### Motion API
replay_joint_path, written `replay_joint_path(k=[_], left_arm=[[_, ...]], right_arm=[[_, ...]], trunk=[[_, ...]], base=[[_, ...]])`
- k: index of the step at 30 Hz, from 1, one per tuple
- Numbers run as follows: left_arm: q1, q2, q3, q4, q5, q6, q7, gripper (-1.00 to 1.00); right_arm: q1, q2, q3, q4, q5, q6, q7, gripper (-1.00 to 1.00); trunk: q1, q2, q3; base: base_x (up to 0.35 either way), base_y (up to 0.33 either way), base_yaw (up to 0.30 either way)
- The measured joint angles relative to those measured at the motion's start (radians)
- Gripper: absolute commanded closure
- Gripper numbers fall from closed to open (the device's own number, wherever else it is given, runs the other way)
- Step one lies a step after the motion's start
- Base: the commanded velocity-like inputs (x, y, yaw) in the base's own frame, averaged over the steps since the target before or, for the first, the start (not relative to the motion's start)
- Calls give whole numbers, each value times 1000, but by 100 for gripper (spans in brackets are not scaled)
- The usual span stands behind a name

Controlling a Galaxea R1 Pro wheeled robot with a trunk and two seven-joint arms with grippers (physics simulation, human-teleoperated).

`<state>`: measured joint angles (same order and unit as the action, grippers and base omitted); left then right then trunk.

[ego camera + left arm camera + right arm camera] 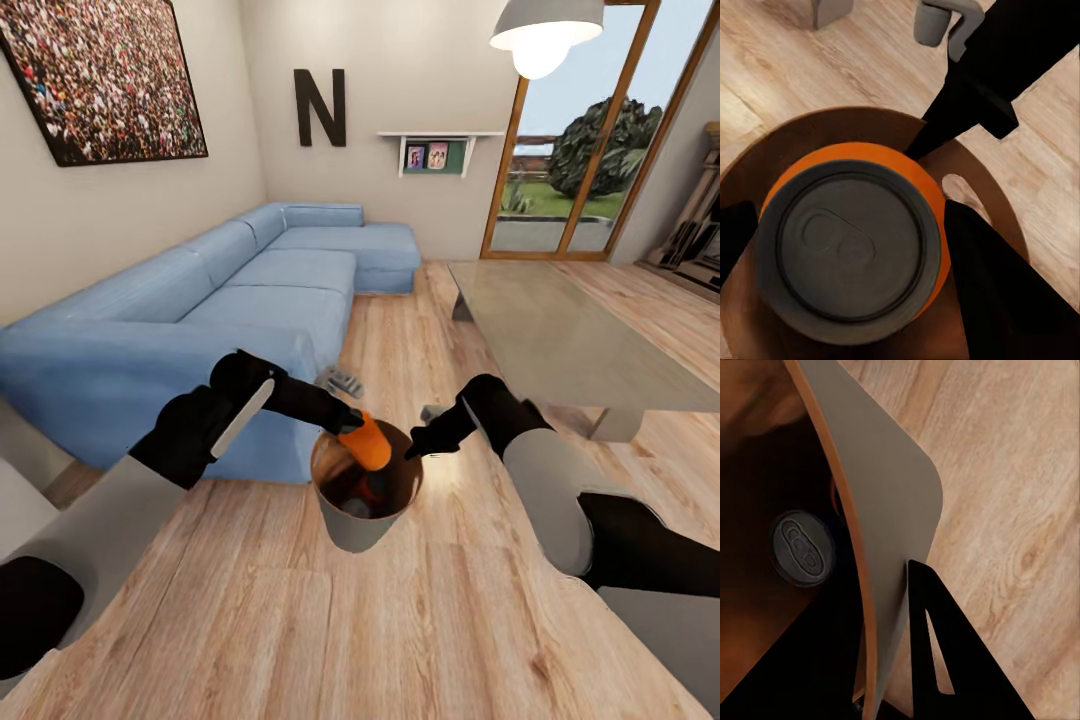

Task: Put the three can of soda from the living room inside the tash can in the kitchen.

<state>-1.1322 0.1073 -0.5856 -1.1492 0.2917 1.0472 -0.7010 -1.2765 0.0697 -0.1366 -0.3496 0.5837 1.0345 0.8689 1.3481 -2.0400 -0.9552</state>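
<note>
Orange soda can [855, 240] sits pinched in the left end effector [352, 424] over the trash can [362, 525]; right end effector [415, 450] looks clamped on its rim, another can [801, 549] inside.

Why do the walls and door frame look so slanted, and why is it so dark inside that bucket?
Head view: a wide lens tilts the door frame and walls; the lamp glows bright. Left wrist view: the orange can sits very close, its edges soft. Right wrist view: the bucket wall shades the inside, so the can there looks dim.

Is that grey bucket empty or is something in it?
Not empty: a can's grey top lies inside the grey tapered bucket, below the orange can.
</note>
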Motion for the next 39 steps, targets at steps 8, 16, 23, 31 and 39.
replay_joint_path(k=[8,16,23,31,39], left_arm=[[5,-9,-100,4,-3,0,8,100],[10,-13,-164,3,-6,0,54,100],[11,-13,-172,3,-47,0,61,100],[11,-24,-172,3,-82,-7,61,100],[11,-26,-172,3,-86,-12,58,-100]], right_arm=[[-54,-2,-34,54,9,-2,1,100],[-72,-3,-44,75,12,-2,1,100],[-73,0,-47,76,5,0,2,100],[-73,2,-47,77,6,0,2,100],[-73,1,-45,77,14,-3,1,100]], trunk=[[0,0,0],[0,0,0],[0,0,0],[0,0,0],[0,0,0]], base=[[0,0,0],[0,0,0],[0,0,0],[0,0,0],[0,0,0]])
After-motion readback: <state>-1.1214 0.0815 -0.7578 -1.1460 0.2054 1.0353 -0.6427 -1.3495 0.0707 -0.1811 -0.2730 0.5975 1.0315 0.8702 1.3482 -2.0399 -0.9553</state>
